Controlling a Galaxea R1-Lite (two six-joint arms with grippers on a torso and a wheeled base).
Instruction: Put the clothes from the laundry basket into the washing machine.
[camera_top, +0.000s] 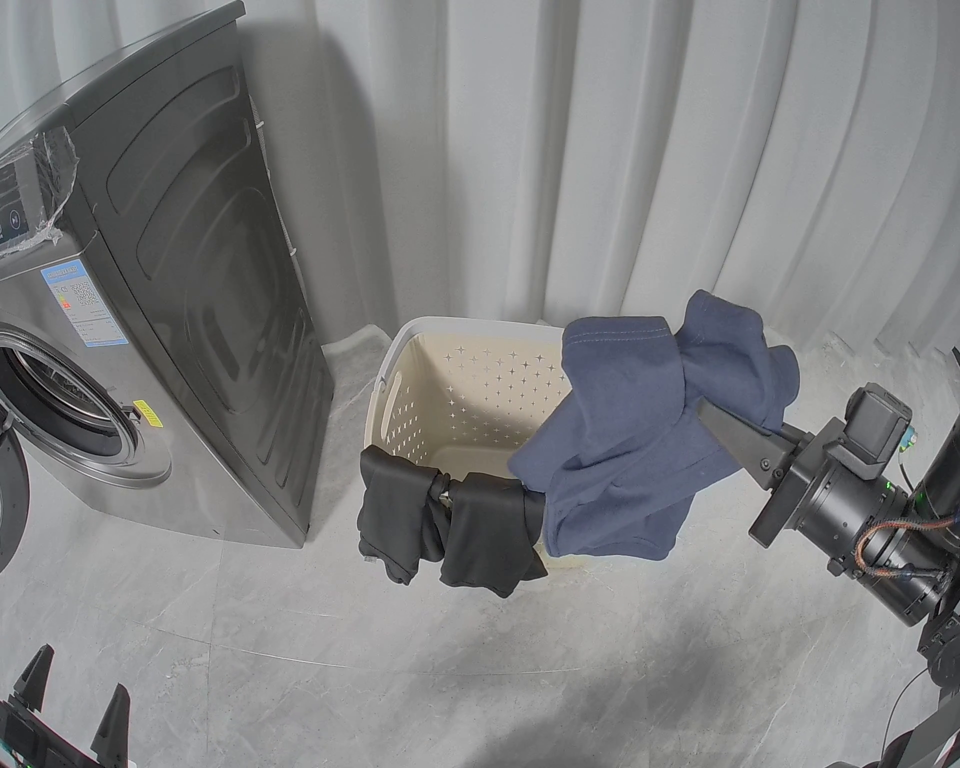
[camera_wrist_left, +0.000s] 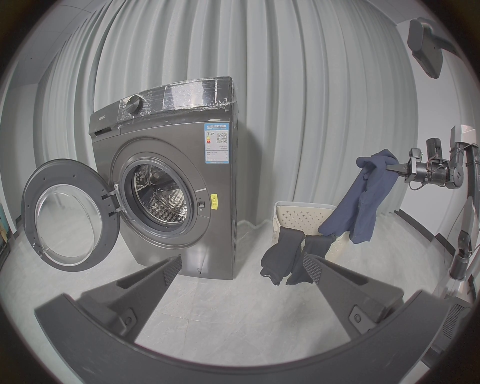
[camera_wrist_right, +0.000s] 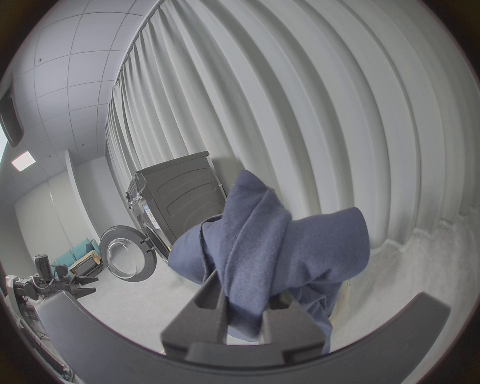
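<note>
Clothes are in two places. A blue garment (camera_top: 640, 430) hangs over the right side of the laundry basket (camera_top: 400, 370), clenched between the jaws of my right gripper (camera_wrist_right: 244, 305). Black clothes (camera_top: 450, 520) are draped over the basket's front rim. My left gripper (camera_top: 80, 672) is low, jaws spread, holding nothing. The washing machine (camera_top: 200, 300) stands left of the basket, its door (camera_wrist_left: 70, 215) open.

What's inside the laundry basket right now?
Inside the laundry basket, the part that shows is bare. Black clothing hangs over its front rim. The blue garment, held in the right gripper, covers the right side, so anything there is hidden.
</note>
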